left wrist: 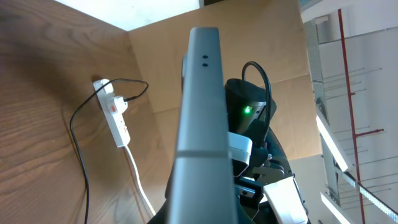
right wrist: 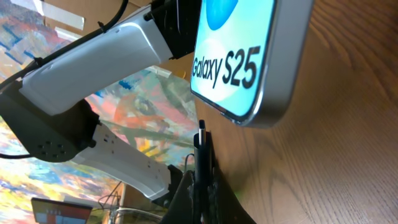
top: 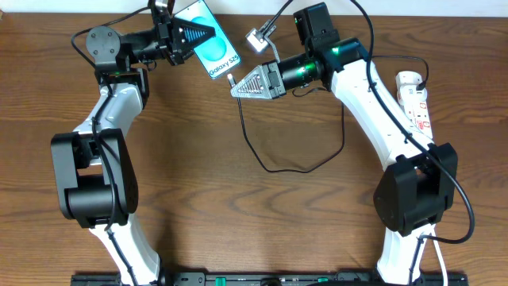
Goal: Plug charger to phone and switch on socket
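Observation:
The phone (top: 218, 54) is held up above the back of the table, its teal screen reading "Galaxy S25", with my left gripper (top: 202, 33) shut on it. In the left wrist view the phone (left wrist: 200, 124) shows edge-on between the jaws. My right gripper (top: 236, 90) is shut on the charger's small black plug tip (right wrist: 202, 134), which points up just below the phone's (right wrist: 242, 56) bottom edge, a small gap apart. The charger's thin black cable (top: 270, 165) loops over the table. The socket (top: 414, 99), a white strip with red markings, lies at the right edge.
The black cable (left wrist: 78, 143) runs to a plug in the socket (left wrist: 115, 115), and the strip's white cord (left wrist: 140, 186) trails toward the front. My right gripper's small silver wrist camera shows at the back, right of the phone. Cardboard walls stand behind the table.

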Robot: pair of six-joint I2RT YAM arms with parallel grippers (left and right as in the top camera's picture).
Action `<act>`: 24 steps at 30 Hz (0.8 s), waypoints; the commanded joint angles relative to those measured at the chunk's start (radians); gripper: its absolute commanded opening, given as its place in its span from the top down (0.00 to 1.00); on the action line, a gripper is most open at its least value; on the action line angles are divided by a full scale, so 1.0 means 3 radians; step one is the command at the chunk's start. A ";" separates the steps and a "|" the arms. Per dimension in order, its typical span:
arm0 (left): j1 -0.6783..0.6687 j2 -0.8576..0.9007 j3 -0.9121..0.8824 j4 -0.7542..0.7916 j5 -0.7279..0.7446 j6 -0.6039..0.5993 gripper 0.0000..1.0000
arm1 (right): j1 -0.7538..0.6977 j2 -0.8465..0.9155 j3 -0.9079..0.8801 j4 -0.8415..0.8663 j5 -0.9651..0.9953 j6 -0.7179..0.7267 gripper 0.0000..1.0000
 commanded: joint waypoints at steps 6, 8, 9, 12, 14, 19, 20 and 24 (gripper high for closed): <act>-0.0017 -0.0025 0.0056 0.0045 -0.0033 -0.0008 0.93 | 0.0025 0.0037 -0.0022 0.0011 -0.0033 0.0005 0.99; -0.0018 -0.0025 0.0056 0.0045 -0.0033 -0.0010 0.93 | 0.0023 0.0037 -0.0022 0.0020 -0.0033 0.0005 0.99; -0.0018 -0.0025 0.0056 0.0045 -0.0033 -0.0022 0.93 | 0.0023 0.0037 -0.0022 0.0023 -0.0033 0.0005 0.99; -0.0018 -0.0025 0.0056 0.0045 -0.0033 -0.0033 0.93 | 0.0023 0.0037 -0.0022 0.0023 -0.0023 0.0005 0.99; -0.0018 -0.0025 0.0056 0.0046 -0.0033 -0.0045 0.93 | 0.0023 0.0037 -0.0022 0.0027 -0.0020 0.0005 0.99; -0.0018 -0.0025 0.0056 0.0095 -0.0032 -0.0046 0.92 | 0.0023 0.0037 -0.0022 0.0046 -0.0020 0.0005 0.99; -0.0023 -0.0025 0.0056 0.0111 -0.0033 -0.0046 0.92 | 0.0023 0.0037 -0.0022 0.0046 -0.0020 0.0005 0.99; -0.0023 -0.0025 0.0056 0.0134 -0.0032 -0.0057 0.93 | 0.0023 0.0037 -0.0022 0.0050 -0.0003 0.0005 0.99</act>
